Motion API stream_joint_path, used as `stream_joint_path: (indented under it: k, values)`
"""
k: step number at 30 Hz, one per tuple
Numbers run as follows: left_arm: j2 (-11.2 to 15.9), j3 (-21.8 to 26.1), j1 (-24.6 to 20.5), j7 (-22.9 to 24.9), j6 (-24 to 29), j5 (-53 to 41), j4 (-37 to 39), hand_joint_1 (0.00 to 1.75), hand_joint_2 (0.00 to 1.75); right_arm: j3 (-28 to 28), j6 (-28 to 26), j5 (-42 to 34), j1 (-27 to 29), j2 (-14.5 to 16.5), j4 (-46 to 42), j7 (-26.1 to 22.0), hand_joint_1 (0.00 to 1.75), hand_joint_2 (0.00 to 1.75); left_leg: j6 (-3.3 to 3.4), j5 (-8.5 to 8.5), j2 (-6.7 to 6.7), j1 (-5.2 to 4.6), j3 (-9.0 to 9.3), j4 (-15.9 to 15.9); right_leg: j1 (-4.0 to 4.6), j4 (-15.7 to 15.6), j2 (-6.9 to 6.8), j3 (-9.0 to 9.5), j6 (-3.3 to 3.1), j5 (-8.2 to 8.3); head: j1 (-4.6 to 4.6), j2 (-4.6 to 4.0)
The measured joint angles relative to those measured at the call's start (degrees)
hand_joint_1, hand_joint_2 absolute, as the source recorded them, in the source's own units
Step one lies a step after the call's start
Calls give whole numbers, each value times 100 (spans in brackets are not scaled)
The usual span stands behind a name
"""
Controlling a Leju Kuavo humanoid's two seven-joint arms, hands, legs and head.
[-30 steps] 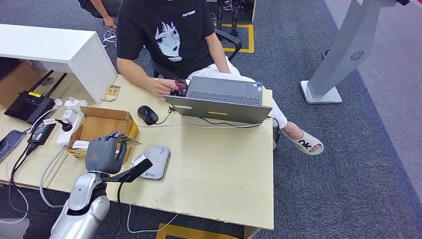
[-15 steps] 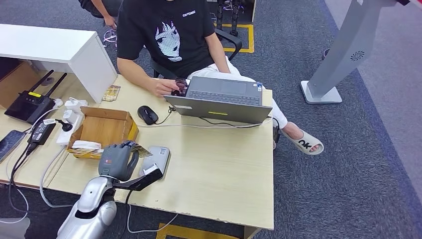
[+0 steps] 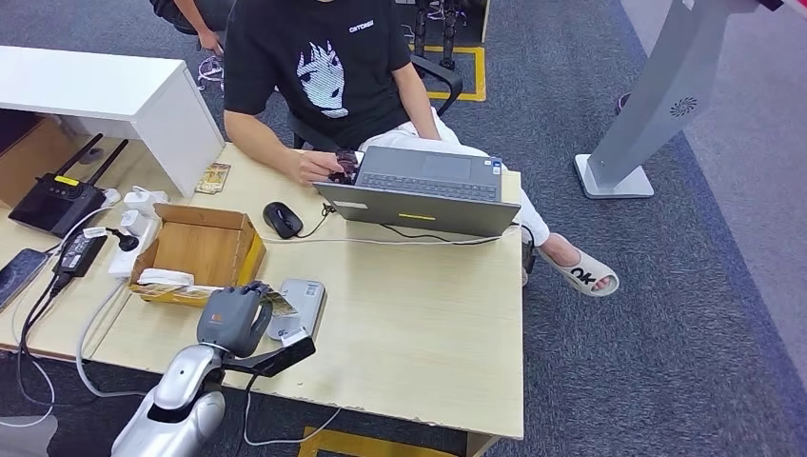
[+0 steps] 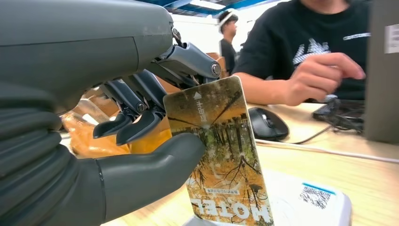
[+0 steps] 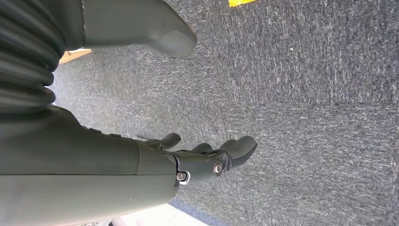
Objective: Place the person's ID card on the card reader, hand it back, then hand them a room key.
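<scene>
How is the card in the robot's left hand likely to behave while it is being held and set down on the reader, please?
The card is thin and flat with no visible bend, so probably stiff and very light. Its printed face looks glossy, so it may slip: the left hand pinches it between thumb and fingers near one edge. Resting edge-on against the card reader, it would likely tip flat if released.

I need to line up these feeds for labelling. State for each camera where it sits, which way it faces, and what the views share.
Head view: high on the body, facing forward and down at the pale wooden desk; silver left arm, left hand.
Left wrist view: behind the left hand, facing the seated person; it pinches the autumn-print hotel card.
Right wrist view: behind the empty right hand, facing grey carpet.
Shared: white card reader, black mouse.
</scene>
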Motion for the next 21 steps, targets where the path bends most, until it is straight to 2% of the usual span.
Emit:
stream_joint_path:
  k: [13,21]
  values:
    - [353,-39,-48,311,-88,-173,130,175,175,-2,14,-2,3,15,2,-47,0,175,-11,9,0,3,5,-1,0,4,0,2,-3,2,-1,0]
    - [525,51,-96,389,99,7,-95,175,175,-11,11,-16,4,15,4,-97,0,175,-12,13,0,5,3,-1,2,4,0,-3,-7,7,0,0]
